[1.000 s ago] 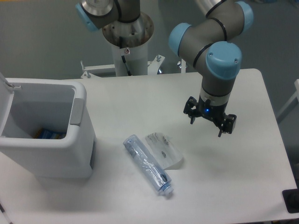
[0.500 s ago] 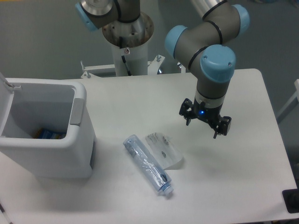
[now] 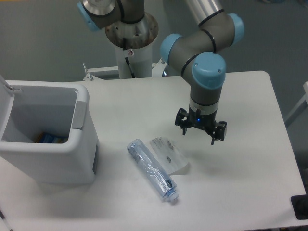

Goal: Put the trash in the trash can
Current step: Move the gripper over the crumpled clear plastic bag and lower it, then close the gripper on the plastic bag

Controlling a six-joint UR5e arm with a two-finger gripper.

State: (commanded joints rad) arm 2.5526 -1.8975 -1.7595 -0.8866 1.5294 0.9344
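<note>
A clear bluish plastic bottle (image 3: 152, 170) lies on its side on the white table, cap end toward the front. Touching its right side lies a translucent whitish plastic sheet (image 3: 169, 154) with dark specks. My gripper (image 3: 198, 134) hangs open above the table, just right of and behind the sheet, with nothing between its fingers. The light-grey trash can (image 3: 72, 159) stands at the left with its white lid swung up; something blue and yellow lies at its bottom.
The arm's base column (image 3: 131, 43) rises behind the table's back edge. A dark object (image 3: 299, 207) sits at the table's front right corner.
The gripper has moved left and slightly toward the bottle and sheet, staying open. The trash has not moved.
</note>
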